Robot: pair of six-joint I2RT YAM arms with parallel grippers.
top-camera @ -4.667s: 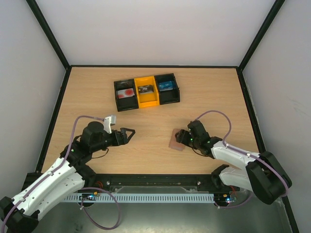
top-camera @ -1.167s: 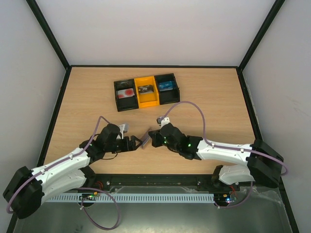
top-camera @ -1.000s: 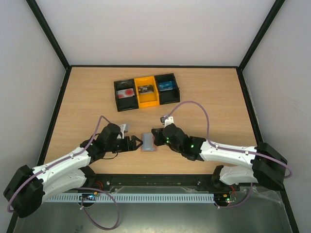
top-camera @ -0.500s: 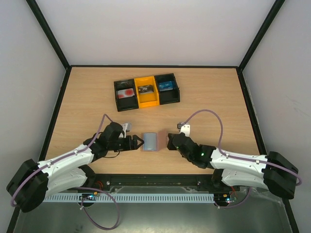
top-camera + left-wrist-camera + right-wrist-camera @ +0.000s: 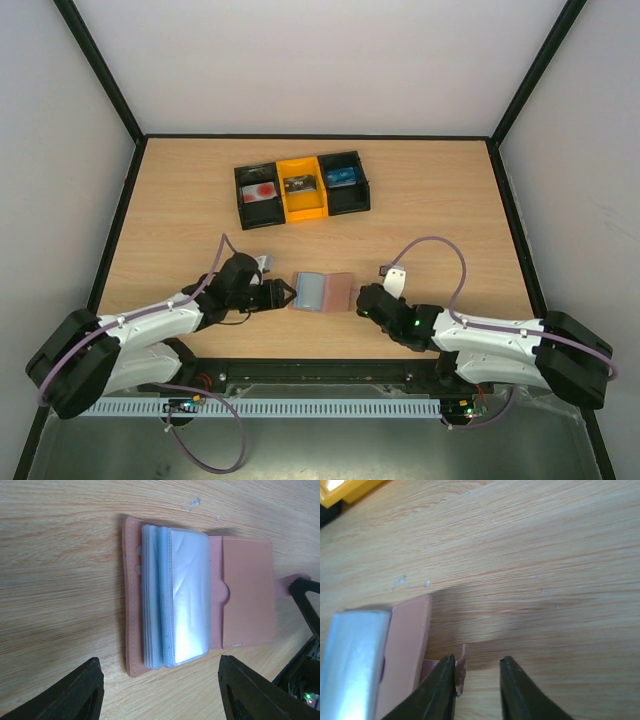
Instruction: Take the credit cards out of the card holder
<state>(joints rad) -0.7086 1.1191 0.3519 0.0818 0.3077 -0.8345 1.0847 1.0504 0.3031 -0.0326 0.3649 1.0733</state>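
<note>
The card holder [image 5: 322,292] lies open on the table between both grippers, pinkish-brown cover down, blue-grey sleeves [image 5: 175,615] up. No credit cards show in the sleeves, which glare. My left gripper [image 5: 286,295] stands open at the holder's left edge, its fingers [image 5: 75,692] wide apart on either side and clear of it. My right gripper [image 5: 358,301] is at the holder's right end. Its jaws stand slightly open, and the holder's small pink tab [image 5: 462,672] leans against the left finger [image 5: 440,690]. A pale card with a red round mark [image 5: 260,190] lies in the tray.
A three-compartment tray [image 5: 303,214], black with a yellow middle, stands at the back centre with something in each compartment. Its yellow corner [image 5: 335,490] shows in the right wrist view. Black frame rails border the table on all sides.
The right gripper drew the cover out to the right until the holder lay open, then parted its jaws. The left gripper stayed at the left edge, its jaws a little narrower.
</note>
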